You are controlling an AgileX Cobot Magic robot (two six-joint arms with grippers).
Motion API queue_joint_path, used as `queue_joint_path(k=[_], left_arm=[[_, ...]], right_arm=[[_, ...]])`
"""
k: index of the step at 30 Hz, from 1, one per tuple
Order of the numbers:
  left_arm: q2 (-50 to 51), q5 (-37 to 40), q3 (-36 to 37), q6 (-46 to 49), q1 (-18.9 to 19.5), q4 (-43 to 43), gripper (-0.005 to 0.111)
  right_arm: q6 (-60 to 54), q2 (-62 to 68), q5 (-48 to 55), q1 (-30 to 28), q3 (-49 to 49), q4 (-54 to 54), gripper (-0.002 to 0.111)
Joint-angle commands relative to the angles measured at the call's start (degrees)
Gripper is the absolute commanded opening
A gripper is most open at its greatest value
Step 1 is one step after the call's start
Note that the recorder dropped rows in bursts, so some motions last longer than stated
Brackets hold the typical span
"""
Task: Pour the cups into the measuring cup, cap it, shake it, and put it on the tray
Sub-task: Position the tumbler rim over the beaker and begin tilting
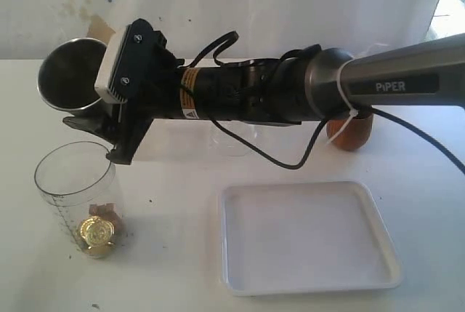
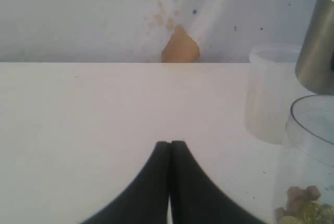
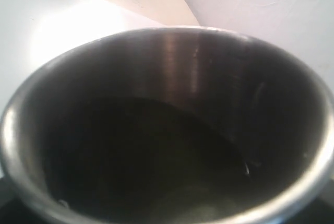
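robot arm marked "piper" point(image 1: 396, 85) in white letters on its dark grey casing reaches from the right across a white worktop point(image 1: 174, 254) in the exterior view. its right gripper point(image 1: 86, 116) is clamped on the steel tumbler point(image 1: 69, 72), held in the air at the far left, tipped over so its open mouth faces the camera. a yellow label point(image 1: 190, 79) and a small warning-triangle sticker sit on the black wrist section; their print is too small to read. a black cable loops under the arm.

just below the tumbler, the measuring cup point(image 1: 76, 196) stands upright on the worktop. dark graduation marks run down its clear side, but the figures cannot be read. at its bottom lie gold coin-like discs point(image 1: 98, 233) and a few brownish lumps point(image 1: 102, 212).

the white tray point(image 1: 305, 286) lies flat on the worktop, right of the measuring cup and well apart from it. the wooden cup point(image 1: 352, 132) stands beyond the tray, partly hidden behind the arm. a clear cup point(image 1: 232, 141) shows faintly behind the arm's middle.

the right wrist view is filled by the tumbler's dark, shiny inside point(image 3: 167, 78).

in the left wrist view, the left gripper point(image 2: 169, 182) hangs over bare worktop with its black fingers pressed together, holding nothing. the measuring cup point(image 2: 308, 151), tumbler point(image 2: 318, 41) and clear cup sit off to one side, and a tan patch point(image 2: 180, 46) marks the white backdrop.
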Motion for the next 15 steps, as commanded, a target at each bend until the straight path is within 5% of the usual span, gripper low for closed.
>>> queue_joint_path(k=[1,15], left_arm=[[-0.25,-0.10,0.25,-0.12,-0.08,0.03,0.000],[-0.25,-0.10,0.25,-0.12,-0.08,0.03,0.000]], right_arm=[[-1.87,-1.22,-2.83,0.19,-0.76,1.82,0.000],[-6.75,-1.22,-2.88,0.19,-0.76,1.82,0.000]])
